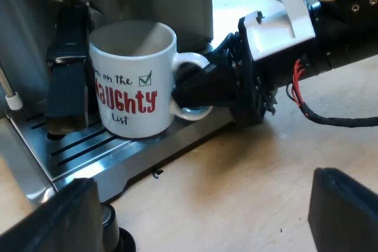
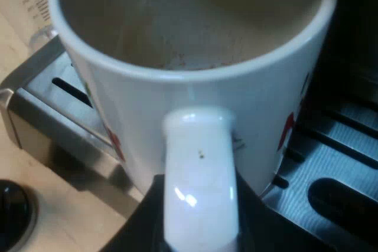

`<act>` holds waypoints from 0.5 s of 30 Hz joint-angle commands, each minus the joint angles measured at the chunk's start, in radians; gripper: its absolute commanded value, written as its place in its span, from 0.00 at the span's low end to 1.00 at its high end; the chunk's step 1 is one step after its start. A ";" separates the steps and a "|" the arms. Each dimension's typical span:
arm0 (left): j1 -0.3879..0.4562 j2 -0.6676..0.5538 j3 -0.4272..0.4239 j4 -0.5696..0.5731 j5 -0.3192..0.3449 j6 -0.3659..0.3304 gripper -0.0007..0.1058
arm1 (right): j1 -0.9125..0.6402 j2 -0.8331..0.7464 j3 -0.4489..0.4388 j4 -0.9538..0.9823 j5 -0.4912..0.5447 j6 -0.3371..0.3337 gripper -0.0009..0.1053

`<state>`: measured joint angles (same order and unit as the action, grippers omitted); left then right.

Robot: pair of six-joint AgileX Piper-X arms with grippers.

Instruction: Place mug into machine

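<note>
Mug (image 1: 133, 81), white with "naughty list" print, is seen upright on the espresso machine's (image 1: 177, 4) drip tray (image 1: 77, 151), apparently resting on the grate. With the machine's back taken as 12 o'clock, the mug handle (image 1: 190, 58) points to about 4.

Step judged: seating and letting go. The base should be confirmed flat on the grate and under the spouts. The fingers should then be parted gently and drawn straight out toward 4 so the handle is not dragged.

Right gripper (image 1: 189, 90) is clenched on the handle. Left gripper (image 1: 195, 228) is spread wide over the wooden table (image 1: 248, 169), with nothing held or touched. A black knob (image 1: 109, 228) is noted near the tray's edge.
</note>
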<state>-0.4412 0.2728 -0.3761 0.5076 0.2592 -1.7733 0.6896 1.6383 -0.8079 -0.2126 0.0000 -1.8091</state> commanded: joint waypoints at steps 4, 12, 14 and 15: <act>0.001 0.000 -0.002 -0.015 0.007 0.001 0.69 | 0.002 0.010 -0.016 -0.083 0.012 0.019 0.01; 0.001 0.000 -0.002 -0.015 0.007 0.001 0.69 | 0.002 0.011 -0.016 -0.084 0.012 0.019 0.01; 0.001 0.000 -0.002 -0.015 0.007 0.001 0.69 | 0.006 0.011 -0.016 -0.084 0.012 0.019 0.01; 0.001 0.000 -0.002 -0.015 0.007 0.001 0.69 | 0.012 0.011 -0.016 -0.084 0.025 0.019 0.01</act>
<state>-0.4412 0.2728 -0.3761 0.5076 0.2605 -1.7733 0.6957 1.6570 -0.8079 -0.2522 0.0200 -1.7922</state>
